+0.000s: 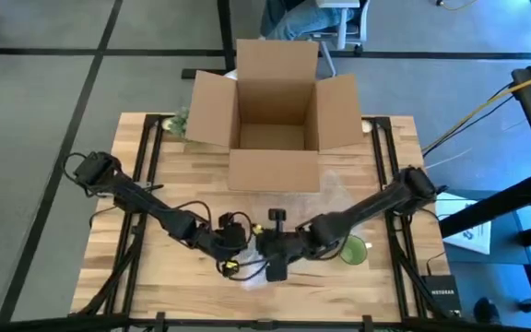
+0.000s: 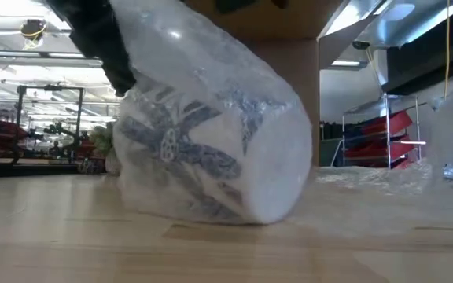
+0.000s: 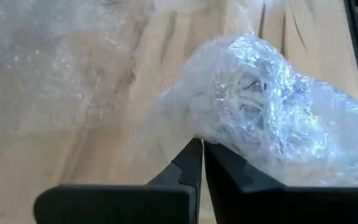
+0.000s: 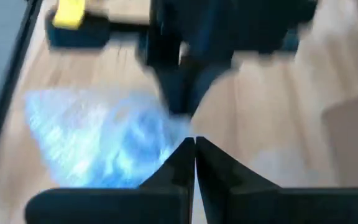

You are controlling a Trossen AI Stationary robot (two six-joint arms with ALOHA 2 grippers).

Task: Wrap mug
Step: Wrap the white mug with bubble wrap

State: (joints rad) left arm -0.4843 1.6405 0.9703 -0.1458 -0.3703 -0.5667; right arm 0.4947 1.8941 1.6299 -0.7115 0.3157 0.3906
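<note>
Bubble wrap [image 2: 211, 94] already swathes the mug [image 2: 211, 149], which lies on its side at the lower middle of the high view, near the table's [image 1: 155, 277] front edge; its blue leaf pattern shows through the film in the low view. Both grippers meet there. The left gripper [image 3: 202, 152] has its 2 fingers pinched together on a fold of the wrap, and the right gripper [image 4: 194, 149] is likewise clenched at the bundle's edge. The step in hand looks like closing the loose ends. Next, I judge, the flap must be tucked tight, then the bundle carried to the open cardboard box [image 1: 270, 101] at upper centre.
</note>
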